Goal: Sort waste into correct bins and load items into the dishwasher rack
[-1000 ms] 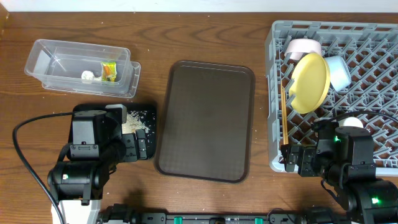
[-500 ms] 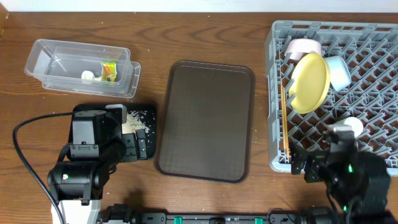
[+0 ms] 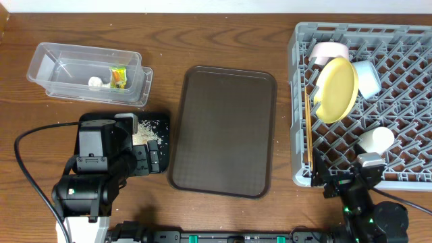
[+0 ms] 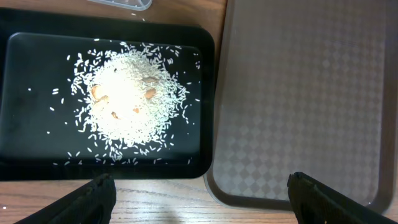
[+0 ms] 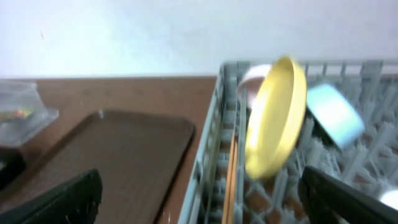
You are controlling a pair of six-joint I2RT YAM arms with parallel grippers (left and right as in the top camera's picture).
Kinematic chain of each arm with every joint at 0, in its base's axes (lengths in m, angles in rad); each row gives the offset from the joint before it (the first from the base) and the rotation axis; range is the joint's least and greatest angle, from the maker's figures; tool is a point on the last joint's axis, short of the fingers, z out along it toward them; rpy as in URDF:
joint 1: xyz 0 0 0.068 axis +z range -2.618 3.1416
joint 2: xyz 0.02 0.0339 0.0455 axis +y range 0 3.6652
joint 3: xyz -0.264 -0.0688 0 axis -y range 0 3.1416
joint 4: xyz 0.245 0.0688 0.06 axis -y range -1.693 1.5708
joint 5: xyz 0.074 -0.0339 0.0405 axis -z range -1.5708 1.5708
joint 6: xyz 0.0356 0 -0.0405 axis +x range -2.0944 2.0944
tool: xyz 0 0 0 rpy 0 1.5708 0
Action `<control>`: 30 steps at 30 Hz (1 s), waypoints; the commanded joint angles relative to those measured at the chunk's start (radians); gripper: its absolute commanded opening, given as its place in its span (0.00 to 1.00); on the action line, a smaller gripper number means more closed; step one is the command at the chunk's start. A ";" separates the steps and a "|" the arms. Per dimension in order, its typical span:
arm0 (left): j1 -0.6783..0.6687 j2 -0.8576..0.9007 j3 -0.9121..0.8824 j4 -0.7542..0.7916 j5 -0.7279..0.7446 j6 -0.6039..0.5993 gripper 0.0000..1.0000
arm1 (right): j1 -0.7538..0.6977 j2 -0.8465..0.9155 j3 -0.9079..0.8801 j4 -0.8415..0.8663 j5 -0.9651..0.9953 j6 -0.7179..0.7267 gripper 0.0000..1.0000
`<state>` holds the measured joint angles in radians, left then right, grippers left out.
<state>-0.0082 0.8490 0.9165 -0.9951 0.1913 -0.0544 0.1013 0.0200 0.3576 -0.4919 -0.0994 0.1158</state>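
Dark wooden table [image 3: 223, 40], pale wall behind in my right wrist view. My left arm [image 3: 94, 169] sits at the near left edge, wrist pointing down at a tilt. My left gripper [image 4: 202, 199] hangs with its fingers spread wide and nothing between them, above the seam where the black tray [image 4: 18, 112] meets the brown serving tray [image 3: 223, 131]. My right arm [image 3: 358, 199] is low at the near right edge, gripper over the near part of the dishwasher rack [image 3: 405, 40]. It looks level across the table, and the view is blurred. My right gripper [image 5: 205, 199] is also spread fully and holds nothing. The black tray carries a heap of rice [image 4: 127, 102] with stray grains around it and a few tan bits on top. The clear tub [image 3: 47, 64], far left, holds the snack wrapper [image 3: 119, 77] and the white scrap [image 3: 94, 82] side by side. In the rack the yellow-green plate [image 3: 337, 88] stands on edge, tilted. The white bowl [image 3: 327, 50] is behind it toward the far left corner. The light blue bowl [image 3: 368, 77] is just to the plate's right. The chopsticks [image 3: 308, 128] lie along the rack's left wall. The small white cup [image 3: 376, 140] lies on its side nearer the front.
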 commanded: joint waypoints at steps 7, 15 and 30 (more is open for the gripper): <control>0.002 0.002 -0.006 -0.002 -0.009 0.009 0.91 | 0.003 -0.014 -0.213 0.411 -0.006 -0.037 0.99; 0.002 0.002 -0.006 -0.002 -0.009 0.009 0.91 | 0.003 -0.014 -0.349 0.552 -0.114 -0.238 0.99; 0.002 0.002 -0.006 -0.002 -0.009 0.009 0.91 | -0.019 -0.014 -0.352 0.417 0.069 -0.139 0.99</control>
<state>-0.0082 0.8490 0.9165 -0.9951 0.1913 -0.0544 0.0891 0.0109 0.0071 -0.0673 -0.0666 -0.0441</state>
